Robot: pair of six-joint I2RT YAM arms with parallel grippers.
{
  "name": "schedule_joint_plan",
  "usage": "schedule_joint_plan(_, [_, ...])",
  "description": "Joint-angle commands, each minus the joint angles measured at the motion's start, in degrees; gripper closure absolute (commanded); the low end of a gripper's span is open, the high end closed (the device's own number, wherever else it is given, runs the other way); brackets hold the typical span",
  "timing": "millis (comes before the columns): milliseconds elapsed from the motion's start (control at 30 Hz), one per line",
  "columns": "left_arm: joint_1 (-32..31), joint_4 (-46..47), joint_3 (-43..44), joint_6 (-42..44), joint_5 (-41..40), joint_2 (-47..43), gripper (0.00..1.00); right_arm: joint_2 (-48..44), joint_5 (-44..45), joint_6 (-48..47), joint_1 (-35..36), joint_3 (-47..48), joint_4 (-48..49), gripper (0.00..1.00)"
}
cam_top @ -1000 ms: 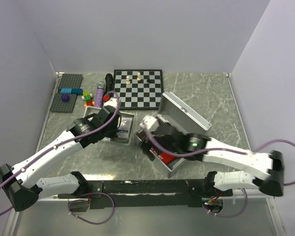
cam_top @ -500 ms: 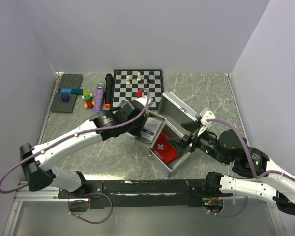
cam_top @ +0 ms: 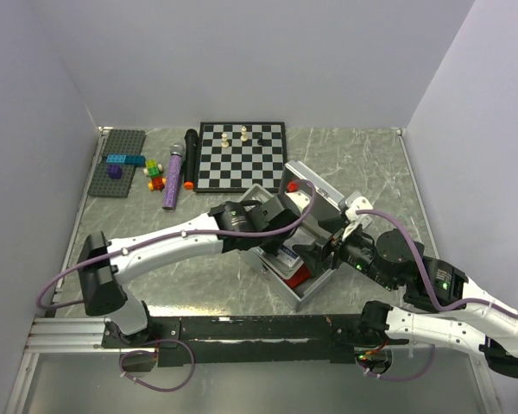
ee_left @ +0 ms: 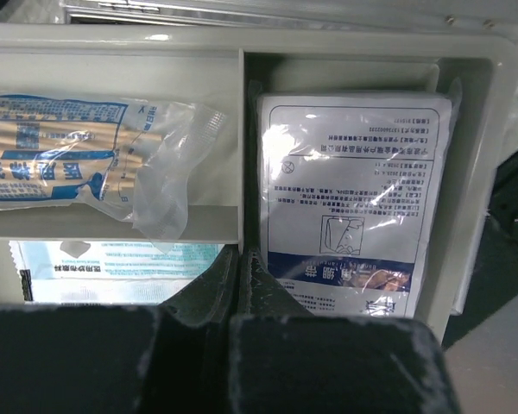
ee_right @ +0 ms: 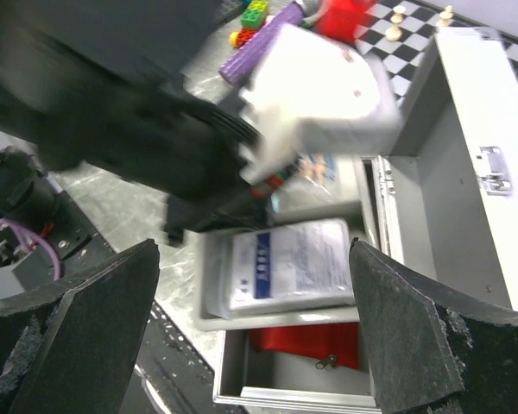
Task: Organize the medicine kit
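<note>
The medicine kit (cam_top: 326, 197) is a silver-grey metal case that stands open at mid-table, its lid (ee_right: 466, 155) leaning back. A red pouch (ee_right: 311, 341) lies inside it. My left gripper (ee_left: 239, 263) is shut on the inner divider of a shallow grey divided tray (ee_left: 371, 47) and holds it over the open case. The tray carries a white printed packet (ee_left: 354, 198), a clear bag with blue print (ee_left: 78, 164) and a teal packet (ee_left: 112, 259). My right gripper (ee_right: 255, 336) hangs open and empty above the case's near right side, looking down on the tray (ee_right: 285, 317).
A chessboard (cam_top: 242, 155) with a few pieces lies behind the case. Left of it are a black marker-like stick (cam_top: 190, 155), a purple microphone-like stick (cam_top: 173, 177), loose bricks (cam_top: 155, 172) and a grey baseplate (cam_top: 119, 159). Walls close in the left, back and right.
My left arm has carried the tray from left of the case to over its open body. The right arm drew back from the case to the right, its jaws opening slightly wider.
</note>
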Motion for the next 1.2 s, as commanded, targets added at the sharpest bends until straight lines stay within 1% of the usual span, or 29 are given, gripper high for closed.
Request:
schedule_joint_plan(0, [-0.1, 4.0, 1.5, 3.2, -1.2, 1.4, 0.99, -0.3, -4.6, -0.4, -0.1, 0.6, 0.1, 0.04])
schedule_joint_plan(200, [-0.2, 5.7, 2.6, 3.9, 0.0, 3.9, 0.99, -1.8, -5.6, -0.1, -0.1, -0.6, 0.5, 0.04])
schedule_joint_plan(433, [-1.5, 5.5, 5.0, 2.2, 0.6, 7.0, 0.99, -1.1, -5.8, -0.1, -0.1, -0.9, 0.0, 0.03])
schedule_joint_plan(833, [-3.3, 7.0, 3.7, 0.3, 3.5, 8.6, 0.99, -1.6, -6.0, 0.1, -0.1, -2.0, 0.8, 0.03])
schedule_joint_plan(1167, [-3.8, 6.9, 3.8, 0.1, 2.6, 11.5, 0.99, -1.7, -6.7, 1.0, -0.1, -3.0, 1.4, 0.03])
